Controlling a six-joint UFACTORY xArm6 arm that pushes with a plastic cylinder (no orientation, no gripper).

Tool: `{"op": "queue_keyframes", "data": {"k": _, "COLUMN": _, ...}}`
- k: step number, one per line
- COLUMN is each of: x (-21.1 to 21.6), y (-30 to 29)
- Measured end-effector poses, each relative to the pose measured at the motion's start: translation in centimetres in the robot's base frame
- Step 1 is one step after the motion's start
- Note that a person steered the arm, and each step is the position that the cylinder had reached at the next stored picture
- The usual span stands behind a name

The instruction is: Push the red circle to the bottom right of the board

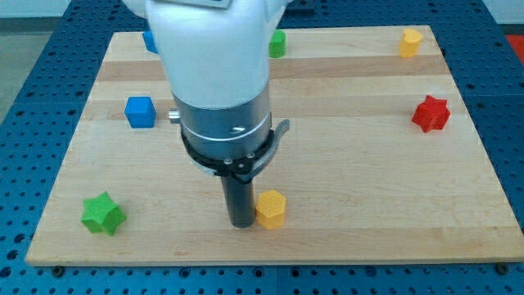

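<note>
No red circle shows in the camera view; the arm's white and grey body [223, 90] hides much of the board's middle and top. The only red block I see is a red star [431, 113] near the view's right edge. My tip [241, 224] rests on the board near the view's bottom centre. It is right beside a yellow hexagon [270, 208], on that block's left, touching it or nearly so.
A blue cube [140, 111] sits at the left. Another blue block [150, 41] peeks out behind the arm at the top left. A green block [277, 43] is at top centre, a yellow block [410, 41] at top right, and a green star [103, 214] at bottom left.
</note>
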State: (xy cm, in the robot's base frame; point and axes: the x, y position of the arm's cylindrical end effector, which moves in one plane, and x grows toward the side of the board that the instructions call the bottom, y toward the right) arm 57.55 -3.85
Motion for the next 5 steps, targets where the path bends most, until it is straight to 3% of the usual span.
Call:
{"op": "queue_keyframes", "data": {"k": 1, "x": -0.7, "y": -0.7}}
{"op": "queue_keyframes", "data": {"k": 3, "x": -7.6, "y": -6.8}}
{"op": "queue_keyframes", "data": {"k": 5, "x": -13.4, "y": -9.0}}
